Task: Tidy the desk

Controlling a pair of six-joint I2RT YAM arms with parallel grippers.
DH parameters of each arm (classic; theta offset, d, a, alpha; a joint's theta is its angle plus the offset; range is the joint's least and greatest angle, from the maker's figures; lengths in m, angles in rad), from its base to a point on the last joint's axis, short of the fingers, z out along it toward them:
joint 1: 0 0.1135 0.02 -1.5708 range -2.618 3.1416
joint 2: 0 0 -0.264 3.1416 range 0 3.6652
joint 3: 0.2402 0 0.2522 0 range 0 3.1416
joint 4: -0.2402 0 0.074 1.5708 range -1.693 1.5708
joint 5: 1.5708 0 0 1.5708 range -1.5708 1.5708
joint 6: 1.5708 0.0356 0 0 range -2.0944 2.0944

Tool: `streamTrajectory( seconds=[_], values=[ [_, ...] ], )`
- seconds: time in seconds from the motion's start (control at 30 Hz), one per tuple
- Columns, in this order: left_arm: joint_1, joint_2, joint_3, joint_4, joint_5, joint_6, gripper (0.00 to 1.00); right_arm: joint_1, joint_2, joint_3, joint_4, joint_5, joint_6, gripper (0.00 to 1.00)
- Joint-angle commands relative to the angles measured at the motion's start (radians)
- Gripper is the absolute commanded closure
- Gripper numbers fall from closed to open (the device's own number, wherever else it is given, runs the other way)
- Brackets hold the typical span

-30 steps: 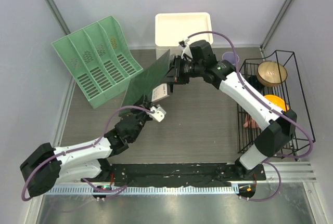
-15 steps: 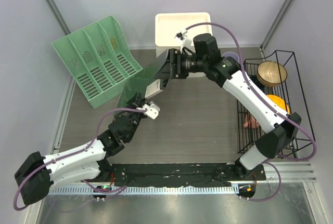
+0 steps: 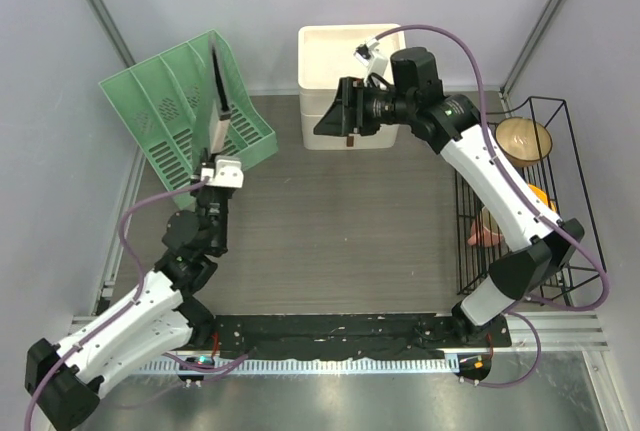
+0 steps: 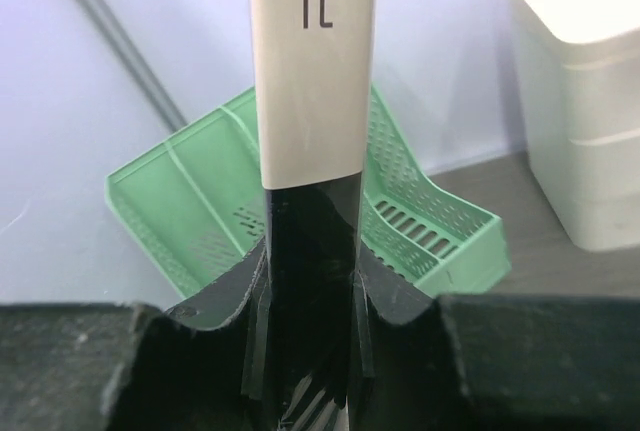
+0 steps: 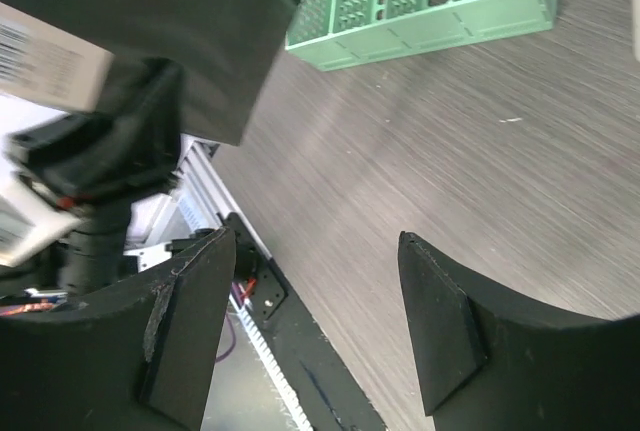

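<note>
My left gripper (image 3: 214,153) is shut on a thin black notebook (image 3: 216,91) and holds it upright, edge-on, over the right slots of the green file rack (image 3: 165,126). In the left wrist view the notebook (image 4: 312,71) rises from between the jaws of that gripper (image 4: 310,281), black below and white-banded above, with the rack (image 4: 200,201) behind it. My right gripper (image 3: 332,119) hangs open and empty in front of the white bin (image 3: 345,51). Seen from the right wrist, this gripper (image 5: 315,281) spreads over the bare desk (image 5: 470,141), and the notebook (image 5: 150,31) is at the upper left.
A black wire rack (image 3: 577,241) stands at the desk's (image 3: 340,231) right edge, holding a wooden bowl (image 3: 522,141) and an orange item (image 3: 532,194). The white bin (image 4: 590,101) sits right of the green rack. A black rail (image 3: 340,336) runs along the front edge.
The right gripper opened, let go of the notebook and drew back toward the white bin. The left arm swung the notebook left and stood it upright at the green rack.
</note>
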Motion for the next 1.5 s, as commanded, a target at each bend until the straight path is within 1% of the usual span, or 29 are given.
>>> streamTrajectory(
  seconds=[0.0, 0.2, 0.4, 0.53, 0.57, 0.63, 0.83, 1.17, 1.37, 1.47],
  values=[
    [0.054, -0.030, 0.081, 0.080, -0.036, -0.069, 1.00, -0.012, 0.035, 0.044, -0.030, 0.026, -0.062, 0.28],
    [0.128, 0.022, 0.118, 0.121, -0.045, -0.098, 1.00, -0.018, 0.108, 0.066, -0.047, 0.015, -0.087, 0.28],
    [0.183, 0.105, 0.201, 0.139, -0.077, -0.130, 1.00, -0.020, 0.164, 0.121, -0.070, 0.013, -0.113, 0.29],
    [0.243, 0.128, 0.237, 0.098, -0.065, -0.187, 1.00, -0.021, 0.175, 0.130, -0.073, 0.021, -0.122, 0.29],
    [0.272, 0.133, 0.250, 0.087, -0.059, -0.214, 1.00, -0.023, 0.178, 0.132, -0.075, 0.020, -0.124, 0.29],
    [0.310, 0.144, 0.253, 0.067, -0.045, -0.236, 1.00, -0.024, 0.182, 0.139, -0.077, 0.023, -0.127, 0.29],
    [0.347, 0.144, 0.253, 0.023, -0.037, -0.288, 1.00, -0.027, 0.201, 0.153, -0.086, 0.018, -0.131, 0.29],
    [0.404, 0.176, 0.236, 0.076, -0.033, -0.287, 1.00, -0.032, 0.222, 0.146, -0.086, -0.005, -0.133, 0.30],
    [0.485, 0.222, 0.227, 0.101, 0.012, -0.337, 1.00, -0.038, 0.225, 0.145, -0.086, -0.010, -0.134, 0.30],
    [0.565, 0.246, 0.236, 0.087, 0.076, -0.420, 1.00, -0.036, 0.230, 0.147, -0.087, -0.011, -0.134, 0.30]
  ],
)
